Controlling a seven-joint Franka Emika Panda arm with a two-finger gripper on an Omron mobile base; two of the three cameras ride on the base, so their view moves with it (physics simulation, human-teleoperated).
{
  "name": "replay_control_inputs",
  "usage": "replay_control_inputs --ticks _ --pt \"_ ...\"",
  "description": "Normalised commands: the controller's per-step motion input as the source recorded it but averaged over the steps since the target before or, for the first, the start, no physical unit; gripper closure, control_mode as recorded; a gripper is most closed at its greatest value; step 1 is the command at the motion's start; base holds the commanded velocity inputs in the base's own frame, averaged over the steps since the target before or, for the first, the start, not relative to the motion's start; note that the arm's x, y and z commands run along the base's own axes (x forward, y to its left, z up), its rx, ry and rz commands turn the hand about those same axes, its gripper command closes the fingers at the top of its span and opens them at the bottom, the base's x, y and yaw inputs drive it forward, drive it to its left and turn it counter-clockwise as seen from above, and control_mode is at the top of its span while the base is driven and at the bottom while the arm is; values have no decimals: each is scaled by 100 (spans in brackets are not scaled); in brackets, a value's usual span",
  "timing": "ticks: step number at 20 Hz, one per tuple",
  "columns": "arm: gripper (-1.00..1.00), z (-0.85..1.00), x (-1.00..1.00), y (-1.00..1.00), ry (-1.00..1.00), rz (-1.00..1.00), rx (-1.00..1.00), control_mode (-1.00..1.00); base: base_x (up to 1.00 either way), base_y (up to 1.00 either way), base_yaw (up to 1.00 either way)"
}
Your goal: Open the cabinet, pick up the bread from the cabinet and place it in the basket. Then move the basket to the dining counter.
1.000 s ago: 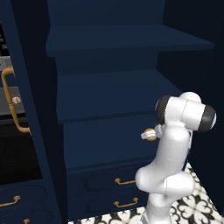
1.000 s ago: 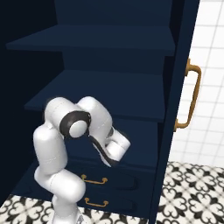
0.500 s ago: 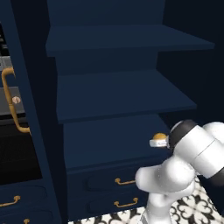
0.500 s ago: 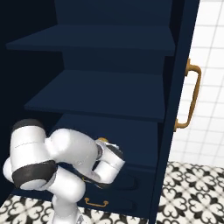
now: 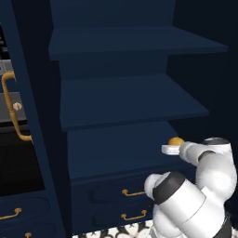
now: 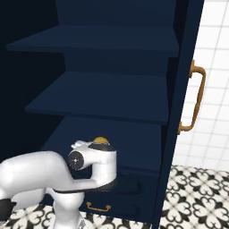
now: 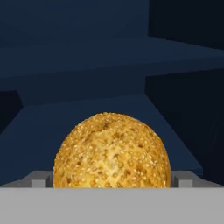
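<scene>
The navy cabinet [image 5: 130, 100] [image 6: 103, 96] stands open, with its shelves bare. The bread [image 5: 175, 141] [image 6: 100, 140], a small golden-brown seeded bun, is held in my gripper by the lowest shelf. My gripper [image 5: 171, 148] [image 6: 86, 146] is level with that shelf and right at the bun. In the hand view the bread [image 7: 111, 151] bulks large between my fingertips [image 7: 40, 179], one on each side, and the gripper [image 7: 112, 181] is closed on it. The basket and the dining counter are out of view.
An open cabinet door with a curved brass handle [image 6: 194, 100] stands at the right; the other door's handle [image 5: 11, 107] is at the left. Navy drawers with brass pulls [image 5: 132, 190] [image 6: 98, 206] sit below the shelf. A black oven front [image 5: 14, 162] lies left. The floor [image 6: 197, 192] is patterned tile.
The arm has folded down, keeping the hand on the bread by the lowest shelf. The bread has moved along with the hand and the jaws have stayed closed on it.
</scene>
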Motion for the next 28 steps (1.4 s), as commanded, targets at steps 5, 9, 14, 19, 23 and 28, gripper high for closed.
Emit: replay_control_inputs --ticks 5,9,14,19,23,28 --pt "100 100 -22 -1 0 -9 0 -100 0 0 0" --pt "100 100 -27 6 -3 -2 0 -100 0 0 0" --pt "100 100 -27 27 -18 10 17 -100 0 0 0" --pt "100 100 -45 16 -21 21 31 -100 0 0 0" --pt "100 100 -32 29 -15 22 32 -100 0 0 0" --pt "100 100 -24 41 -13 21 33 -100 0 0 0"
